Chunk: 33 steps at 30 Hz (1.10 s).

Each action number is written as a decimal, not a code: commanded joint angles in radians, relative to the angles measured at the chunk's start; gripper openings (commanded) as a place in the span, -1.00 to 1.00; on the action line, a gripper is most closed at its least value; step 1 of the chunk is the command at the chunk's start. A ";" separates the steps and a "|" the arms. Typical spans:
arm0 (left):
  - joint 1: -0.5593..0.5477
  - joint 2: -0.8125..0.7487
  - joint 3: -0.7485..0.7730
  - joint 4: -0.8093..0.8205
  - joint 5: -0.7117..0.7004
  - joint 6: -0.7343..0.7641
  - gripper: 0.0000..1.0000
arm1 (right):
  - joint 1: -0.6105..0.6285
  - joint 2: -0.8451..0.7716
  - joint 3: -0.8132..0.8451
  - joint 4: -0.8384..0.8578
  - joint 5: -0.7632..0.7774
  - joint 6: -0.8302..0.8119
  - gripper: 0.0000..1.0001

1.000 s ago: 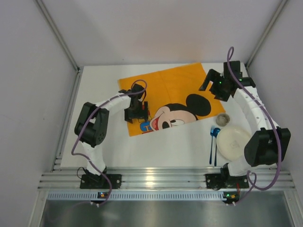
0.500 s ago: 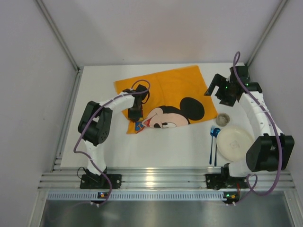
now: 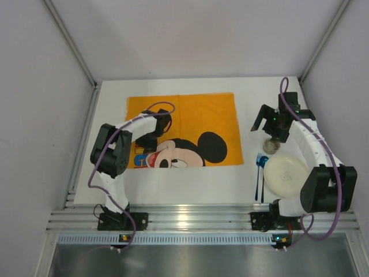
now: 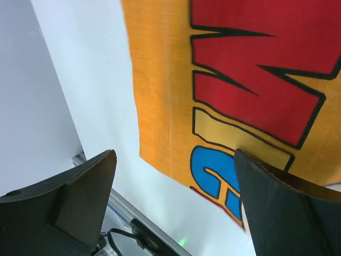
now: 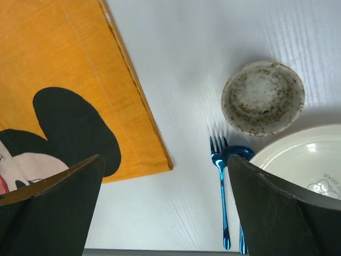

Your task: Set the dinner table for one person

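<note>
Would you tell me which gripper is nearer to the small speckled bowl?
Right. The right gripper hovers just beyond the speckled bowl; the left gripper is far across, over the placemat's left side.

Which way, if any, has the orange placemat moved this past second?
Yes: the placemat slid left, away from the plate, and rotated square to the dinner table edges.

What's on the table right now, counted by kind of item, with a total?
Orange Mickey Mouse placemat: 1
White plate: 1
Speckled small bowl: 1
Blue fork: 1
Blue spoon: 1
Total: 5
</note>
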State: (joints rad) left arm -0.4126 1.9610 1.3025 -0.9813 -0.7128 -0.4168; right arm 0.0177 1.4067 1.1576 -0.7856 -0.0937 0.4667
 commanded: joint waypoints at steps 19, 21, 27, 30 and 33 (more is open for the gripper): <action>-0.002 -0.387 0.072 -0.134 0.073 -0.097 0.97 | -0.145 0.189 -0.024 0.051 0.287 -0.028 0.49; -0.002 -0.402 0.052 -0.132 0.072 -0.102 0.97 | -0.145 0.196 -0.045 0.058 0.307 -0.028 0.36; -0.002 -0.416 0.015 -0.122 0.082 -0.099 0.97 | -0.145 0.224 -0.113 0.117 0.305 -0.019 -0.02; -0.002 -0.412 0.014 -0.117 0.084 -0.091 0.97 | -0.147 0.253 -0.136 0.155 0.298 -0.013 -0.17; -0.002 -0.406 0.021 -0.109 0.087 -0.082 0.97 | -0.144 0.270 -0.148 0.196 0.314 -0.017 -0.74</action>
State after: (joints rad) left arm -0.4137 1.5837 1.3163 -1.0801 -0.6258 -0.5034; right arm -0.1204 1.6604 1.0180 -0.6716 0.1917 0.4400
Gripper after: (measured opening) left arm 0.987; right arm 0.234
